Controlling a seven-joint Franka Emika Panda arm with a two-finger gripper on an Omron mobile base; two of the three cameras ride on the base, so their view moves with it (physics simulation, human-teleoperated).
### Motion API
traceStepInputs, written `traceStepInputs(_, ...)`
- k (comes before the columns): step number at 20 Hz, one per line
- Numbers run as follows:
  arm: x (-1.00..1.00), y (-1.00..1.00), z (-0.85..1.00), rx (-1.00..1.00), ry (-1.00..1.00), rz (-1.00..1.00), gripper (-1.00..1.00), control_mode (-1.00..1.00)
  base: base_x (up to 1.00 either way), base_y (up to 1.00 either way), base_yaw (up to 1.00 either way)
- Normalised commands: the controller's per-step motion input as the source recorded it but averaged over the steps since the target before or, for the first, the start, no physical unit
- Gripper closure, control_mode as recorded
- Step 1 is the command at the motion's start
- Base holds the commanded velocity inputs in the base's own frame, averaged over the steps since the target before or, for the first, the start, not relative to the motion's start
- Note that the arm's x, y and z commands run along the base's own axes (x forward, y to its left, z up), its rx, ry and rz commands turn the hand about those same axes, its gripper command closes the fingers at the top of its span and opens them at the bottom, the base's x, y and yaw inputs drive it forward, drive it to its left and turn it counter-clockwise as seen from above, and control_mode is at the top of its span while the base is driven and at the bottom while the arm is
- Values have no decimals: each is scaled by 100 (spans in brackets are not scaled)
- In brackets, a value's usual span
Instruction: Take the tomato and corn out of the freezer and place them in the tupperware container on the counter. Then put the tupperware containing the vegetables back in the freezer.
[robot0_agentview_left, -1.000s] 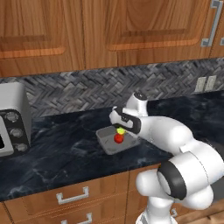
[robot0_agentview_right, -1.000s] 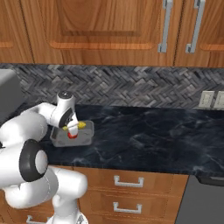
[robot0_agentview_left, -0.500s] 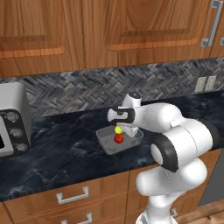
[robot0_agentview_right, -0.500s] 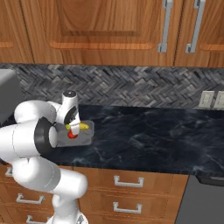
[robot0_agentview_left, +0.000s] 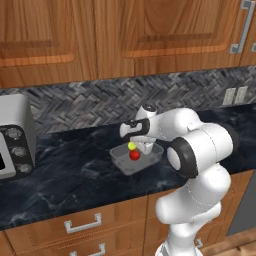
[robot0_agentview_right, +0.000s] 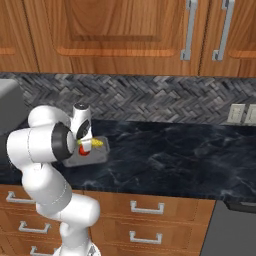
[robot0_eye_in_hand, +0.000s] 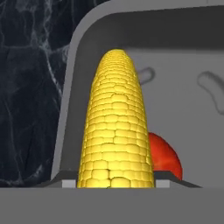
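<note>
Since a second ago the white arm has folded in on itself: its big dark-jointed elbow now bulks up close behind the wrist, where earlier the forearm stretched out long toward the tray, and the gripper (robot0_agentview_left: 142, 145) has stayed over the tupperware container (robot0_agentview_left: 122, 160) with the corn (robot0_agentview_left: 131, 146) in it. The room is a run of wooden wall cupboards above a grey herringbone backsplash, with the dark marbled counter (robot0_agentview_left: 65, 175) over wooden drawers with silver handles; a grey microwave (robot0_agentview_left: 12, 135) stands at the far left of the left base view, and wall sockets (robot0_agentview_right: 242, 114) sit on the backsplash to the right. The tupperware container rests on the counter, and the tomato (robot0_agentview_left: 134, 155) lies inside it. The gripper is half open and clamped on the corn, which in the hand view runs lengthwise away from the camera above the tray floor, with the tomato (robot0_eye_in_hand: 164, 159) just beside and below it.
</note>
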Motion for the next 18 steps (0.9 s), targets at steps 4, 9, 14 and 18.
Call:
traceStepInputs(4, -32, 3, -1, 0, 0, -1, -100, -100, 0, 0, 0)
traceStepInputs(9, -56, -12, 19, 1, -3, 0, -100, -100, 0, 0, 0)
traceStepInputs(14, -2, -1, 48, 0, 0, 4, -100, -100, 0, 0, 0)
traceStepInputs(18, -27, -44, 53, 0, -3, 10, -100, -100, 0, 0, 0)
